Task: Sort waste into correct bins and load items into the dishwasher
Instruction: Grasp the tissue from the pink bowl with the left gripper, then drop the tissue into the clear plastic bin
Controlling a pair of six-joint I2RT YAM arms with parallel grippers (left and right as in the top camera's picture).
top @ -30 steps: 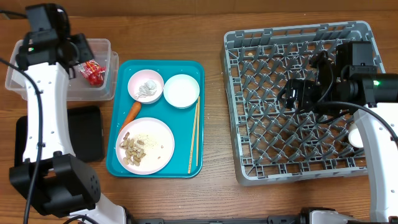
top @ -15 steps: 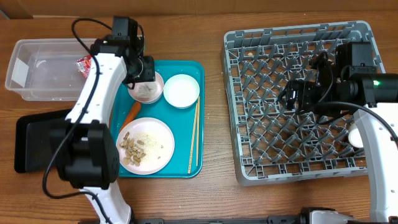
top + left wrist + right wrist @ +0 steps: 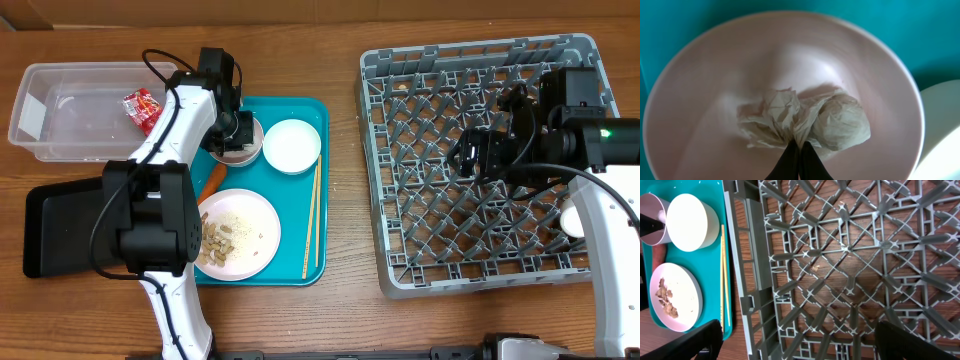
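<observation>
- Left claw (image 3: 796, 154) is down inside the pale pink bowl (image 3: 695, 125), tips pinched together right on the near edge of the crumpled tissue (image 3: 805, 117). It looks like it has a bit of the paper nipped between them.
- The tissue sits roughly mid-bowl, with the rest of the wad bunched up just past the fingertips.
- That bowl is at the top left of the teal tray (image 3: 295, 265), and the white bowl (image 3: 292, 146) is just beside it.
- The carrot (image 3: 212, 180) lies on the tray below the pink bowl, next to the plate (image 3: 255, 215) with the food scraps (image 3: 213, 240).
- The chopsticks (image 3: 312, 220) run along the tray's right side.
- The red wrapper (image 3: 142, 108) is in the clear tub (image 3: 60, 130) at the bench's far left, with the black tray (image 3: 60, 230) just below the tub.
- Right claw (image 3: 800, 347) is spread wide with nothing in it, hanging over the grey dish rack (image 3: 420, 230), well away from the tray.
</observation>
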